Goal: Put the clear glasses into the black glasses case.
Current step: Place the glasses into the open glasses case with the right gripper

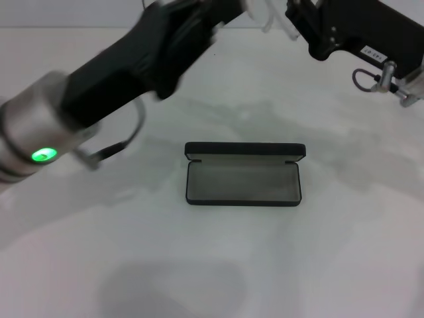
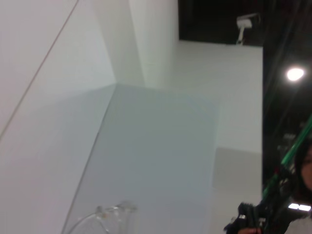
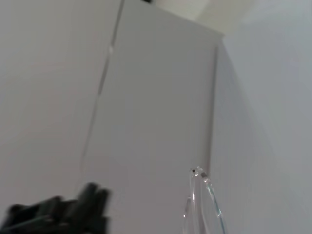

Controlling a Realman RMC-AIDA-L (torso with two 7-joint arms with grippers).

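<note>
The clear glasses (image 1: 270,20) are held aloft between my two tools at the far edge of the head view; neither grip can be confirmed. The black glasses case (image 1: 243,175) lies open on the table (image 1: 344,252), below and nearer, long axis crosswise. Both arms are about equally placed.

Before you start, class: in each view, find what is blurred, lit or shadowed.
Head view: the left arm is smeared by motion blur, a green light glowing on it; the open black glasses case is sharp, soft shadows on the table. Left wrist view: a bright lamp glares; the clear glasses are faint. Right wrist view: the glasses are clearer, with a dark blurred shape nearby.
</note>
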